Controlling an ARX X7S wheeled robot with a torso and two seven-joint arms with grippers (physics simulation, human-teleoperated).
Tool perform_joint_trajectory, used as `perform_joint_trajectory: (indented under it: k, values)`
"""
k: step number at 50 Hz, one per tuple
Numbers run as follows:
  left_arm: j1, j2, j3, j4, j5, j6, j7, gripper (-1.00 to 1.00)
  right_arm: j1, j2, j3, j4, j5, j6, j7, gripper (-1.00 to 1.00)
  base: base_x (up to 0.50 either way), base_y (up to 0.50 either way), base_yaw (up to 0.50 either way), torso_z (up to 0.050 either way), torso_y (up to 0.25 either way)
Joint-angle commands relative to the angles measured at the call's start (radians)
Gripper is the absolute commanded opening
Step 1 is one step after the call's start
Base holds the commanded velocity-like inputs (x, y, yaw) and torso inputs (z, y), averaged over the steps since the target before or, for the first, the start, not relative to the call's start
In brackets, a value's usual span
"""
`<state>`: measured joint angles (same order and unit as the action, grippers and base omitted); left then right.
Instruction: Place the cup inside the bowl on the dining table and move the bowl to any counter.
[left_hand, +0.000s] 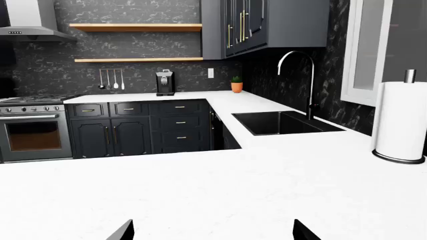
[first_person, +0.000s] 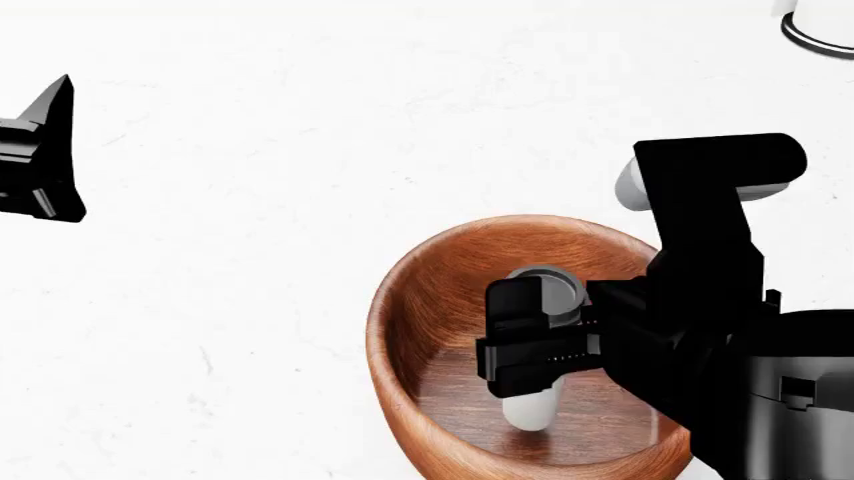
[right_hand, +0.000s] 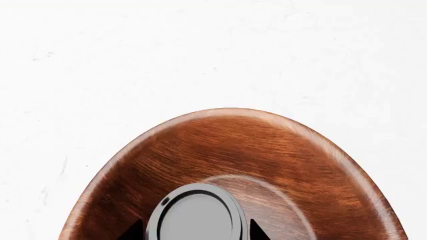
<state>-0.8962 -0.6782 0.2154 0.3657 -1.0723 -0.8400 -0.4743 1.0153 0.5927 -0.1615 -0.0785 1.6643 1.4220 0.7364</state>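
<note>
The reddish-brown wooden bowl (first_person: 441, 300) stands on a plain white, faintly speckled top (first_person: 267, 300), at the lower right of the head view. My right gripper (first_person: 534, 350) is down inside it, shut on the cream cup (first_person: 534, 412), which is tilted with its base near the bowl's floor. In the right wrist view the cup's grey lid (right_hand: 197, 212) fills the space between the fingertips (right_hand: 257, 231), over the bowl's inner wall (right_hand: 233, 145). My left gripper (left_hand: 213, 232) is open and holds nothing; it hovers over the white top, far left of the bowl (first_person: 40, 150).
A paper towel roll (left_hand: 399, 122) stands at the far right of the white surface (first_person: 821, 25). Beyond it runs the counter (left_hand: 220, 100) with a black sink (left_hand: 283, 122), tall faucet (left_hand: 310, 80), navy cabinets (left_hand: 133, 130) and a stove (left_hand: 33, 132). No edge shows between the white top and the counter.
</note>
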Motion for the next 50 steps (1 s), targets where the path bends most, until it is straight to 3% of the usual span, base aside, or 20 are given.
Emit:
perform_joint_trajectory:
  k: [1, 21, 22, 37, 50]
  values:
    - [-0.003, 0.013, 0.011, -0.002, 0.005, 0.001, -0.008, 1.0, -0.006, 0.01, -0.037, 0.002, -0.071, -0.004, -0.071, -1.0, 0.0, 0.0, 0.0, 0.0, 0.0]
    - [0.011, -0.017, -0.006, -0.004, -0.007, 0.009, 0.014, 1.0, -0.011, 0.029, -0.065, -0.006, -0.063, -0.021, -0.061, -1.0, 0.0, 0.0, 0.0, 0.0, 0.0]
    - [0.011, -0.012, -0.001, -0.003, -0.004, 0.009, 0.01, 1.0, -0.005, 0.031, -0.07, -0.006, -0.057, -0.014, -0.067, 1.0, 0.0, 0.0, 0.0, 0.0, 0.0]
    - [-0.004, 0.007, 0.015, 0.0, -0.002, 0.002, -0.007, 1.0, 0.058, 0.066, -0.054, -0.011, -0.018, -0.028, -0.032, 1.0, 0.0, 0.0, 0.0, 0.0, 0.0]
    - [0.001, 0.004, 0.013, 0.001, -0.005, 0.006, -0.006, 1.0, 0.166, 0.194, -0.015, 0.04, 0.094, -0.009, 0.08, 1.0, 0.0, 0.0, 0.0, 0.0, 0.0]
